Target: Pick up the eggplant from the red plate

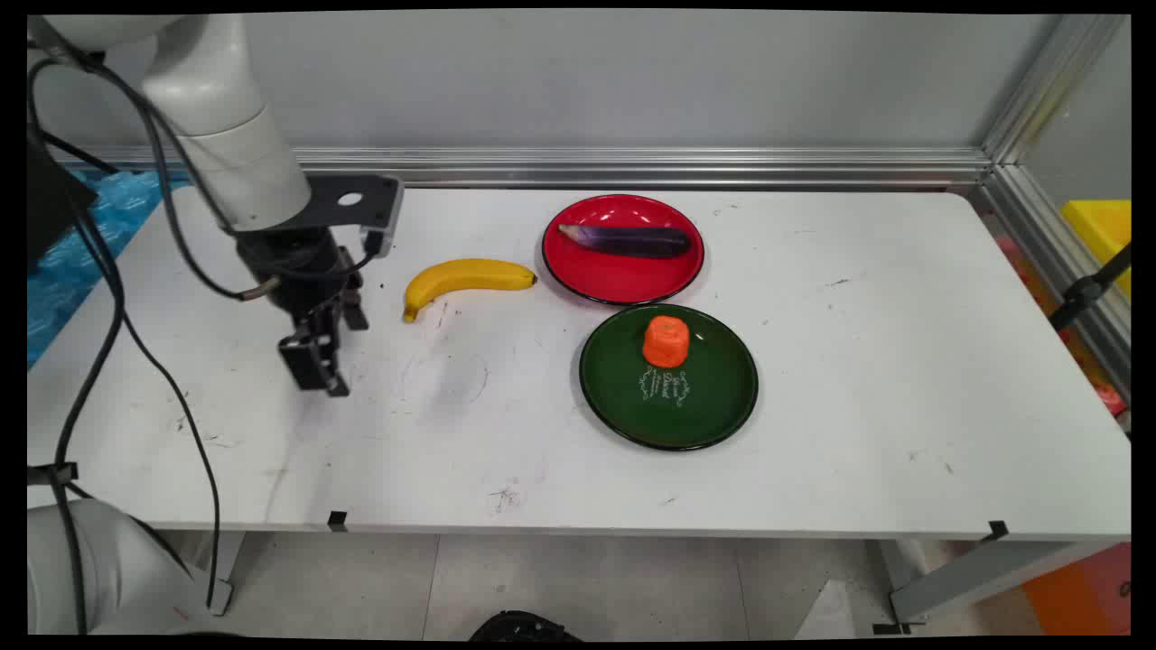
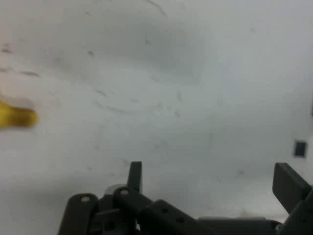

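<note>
Over bare table, the gripper (image 1: pixel 316 366) hung spread apart holding nothing, banana (image 1: pixel 465 277) at its 2 o'clock untouched.

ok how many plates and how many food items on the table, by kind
plates: 2, red plate and green plate
banana: 1
eggplant: 1
orange food piece: 1
total: 5
</note>
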